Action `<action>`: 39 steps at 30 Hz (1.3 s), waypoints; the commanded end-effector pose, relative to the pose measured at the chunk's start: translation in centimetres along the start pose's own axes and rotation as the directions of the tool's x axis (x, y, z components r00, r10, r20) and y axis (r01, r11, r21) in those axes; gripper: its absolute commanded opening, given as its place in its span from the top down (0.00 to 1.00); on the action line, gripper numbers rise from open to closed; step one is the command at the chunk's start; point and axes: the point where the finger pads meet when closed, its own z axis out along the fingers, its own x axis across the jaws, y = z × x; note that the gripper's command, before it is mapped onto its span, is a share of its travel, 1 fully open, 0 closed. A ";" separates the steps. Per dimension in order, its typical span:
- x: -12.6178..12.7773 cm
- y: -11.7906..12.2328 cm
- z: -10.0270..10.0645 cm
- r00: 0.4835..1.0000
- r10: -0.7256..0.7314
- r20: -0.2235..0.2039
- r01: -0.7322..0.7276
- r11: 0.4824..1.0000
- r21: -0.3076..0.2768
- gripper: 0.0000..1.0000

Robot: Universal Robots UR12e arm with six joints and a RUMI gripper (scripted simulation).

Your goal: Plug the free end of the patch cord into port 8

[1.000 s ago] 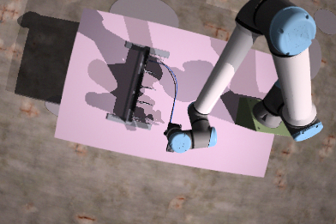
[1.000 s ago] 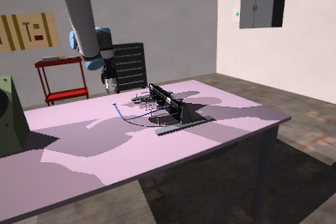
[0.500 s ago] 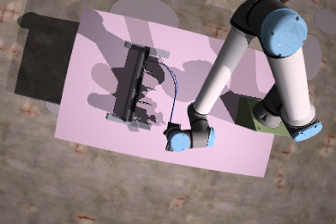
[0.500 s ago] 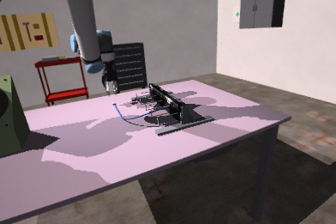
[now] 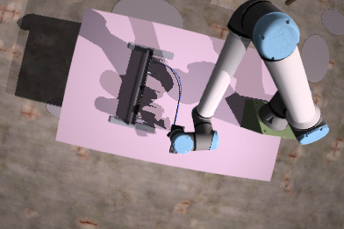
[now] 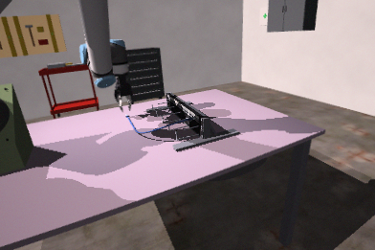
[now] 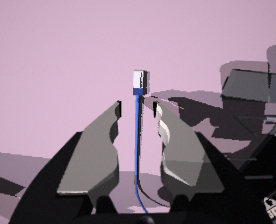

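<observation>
The end effector (image 7: 137, 111) was seen above the pink tabletop (image 6: 268, 122), partly closed with a gap left between its grey fingers. No contact with anything was visible. In the wrist view the blue patch cord (image 7: 137, 150) ran up through that gap without visibly touching either finger, and nothing was gripped. The cord's free plug (image 7: 140, 81), pale and boxy, lay on the tabletop just beyond the fingertips. The latch side could not be told from the pictures.

In the top view the patch cord (image 5: 177, 98) was seen curving from the front of the rack (image 5: 137, 85) out to the wrist of the arm (image 5: 219, 81), with the free end hidden under the wrist. The other end sat at the rack's port face. Port numbers were too small to read. The rack was upright on its two foot bars near the middle of the tabletop, well apart from the free plug.

In the exterior view the end effector (image 6: 123, 104) was pointed down, just above the near end of the cord (image 6: 143, 130), to the left of the rack (image 6: 191, 117). A green base block (image 6: 11, 131) was noted at the tabletop's left edge. A red cart (image 6: 48, 71) stood by the back wall.
</observation>
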 end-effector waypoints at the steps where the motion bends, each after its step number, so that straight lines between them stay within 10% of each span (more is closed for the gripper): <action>1: -0.1 0.1 0.9 1.000 -0.001 -0.003 0.001 1.000 0.000 0.78; 39: 0.0 0.0 2.1 1.000 -0.001 -0.005 0.001 1.000 0.001 0.78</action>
